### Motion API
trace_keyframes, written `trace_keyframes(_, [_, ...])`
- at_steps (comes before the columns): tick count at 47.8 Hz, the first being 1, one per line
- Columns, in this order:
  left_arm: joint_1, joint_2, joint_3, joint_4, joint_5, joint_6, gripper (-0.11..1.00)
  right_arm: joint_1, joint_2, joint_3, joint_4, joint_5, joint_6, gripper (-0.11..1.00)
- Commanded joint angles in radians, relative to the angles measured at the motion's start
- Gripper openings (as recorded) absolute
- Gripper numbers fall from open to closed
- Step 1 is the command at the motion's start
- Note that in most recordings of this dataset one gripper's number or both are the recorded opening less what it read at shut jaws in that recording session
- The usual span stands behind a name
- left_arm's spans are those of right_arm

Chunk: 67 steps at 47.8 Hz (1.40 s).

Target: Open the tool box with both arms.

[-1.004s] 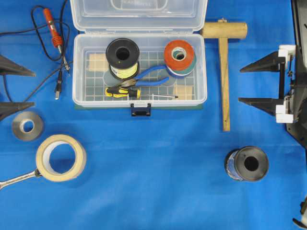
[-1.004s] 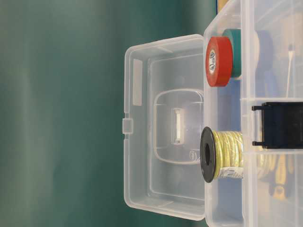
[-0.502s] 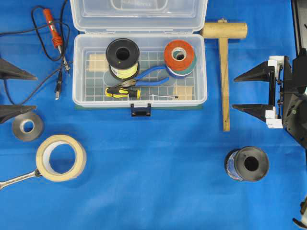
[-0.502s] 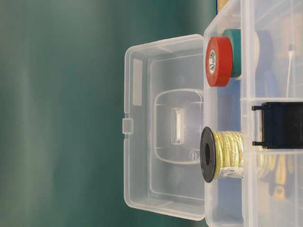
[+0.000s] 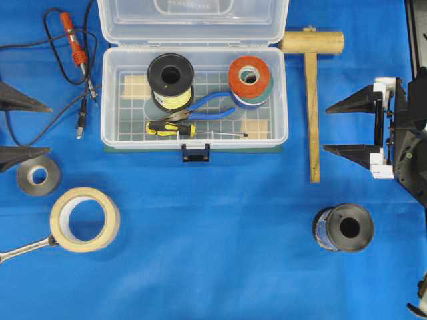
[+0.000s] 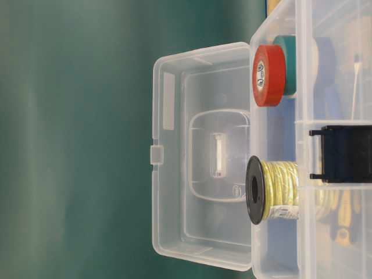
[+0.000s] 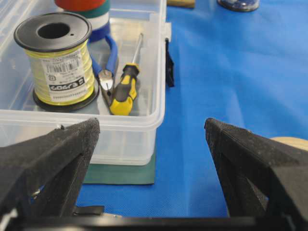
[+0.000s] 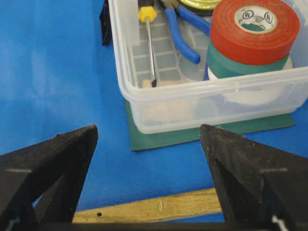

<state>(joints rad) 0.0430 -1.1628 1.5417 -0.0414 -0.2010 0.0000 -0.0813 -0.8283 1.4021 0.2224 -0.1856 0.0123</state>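
The clear tool box [image 5: 193, 141] stands open at the top middle, its lid [image 5: 193, 20] folded back and its dark blue latch [image 5: 196, 153] hanging at the front. It holds a yellow wire spool [image 5: 171, 79], red and green tape rolls [image 5: 249, 77], blue pliers [image 5: 210, 107] and a screwdriver [image 5: 170, 127]. My left gripper [image 5: 48, 128] is open and empty, well left of the box. My right gripper [image 5: 326, 129] is open and empty, right of the box. The left wrist view shows open jaws [image 7: 151, 125] facing the box's end wall and green base [image 7: 120, 168]. The right wrist view shows open jaws [image 8: 148, 130].
A wooden mallet [image 5: 311, 100] lies between the box and my right gripper. A black spool [image 5: 343, 228] sits at the front right. A masking tape roll [image 5: 85, 219], a grey tape roll [image 5: 38, 175], a wrench [image 5: 23, 250] and a red soldering iron [image 5: 72, 39] lie at the left.
My right gripper has moved a little left toward the mallet, then stopped. My left gripper has moved slightly lower, then stopped. The box and its lid look unchanged.
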Motion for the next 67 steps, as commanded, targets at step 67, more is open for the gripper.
trace_keyframes(67, [-0.002,-0.018,-0.032,-0.002,0.034,0.0,0.88,0.002,-0.015,-0.02,-0.003,0.02,-0.009,0.85])
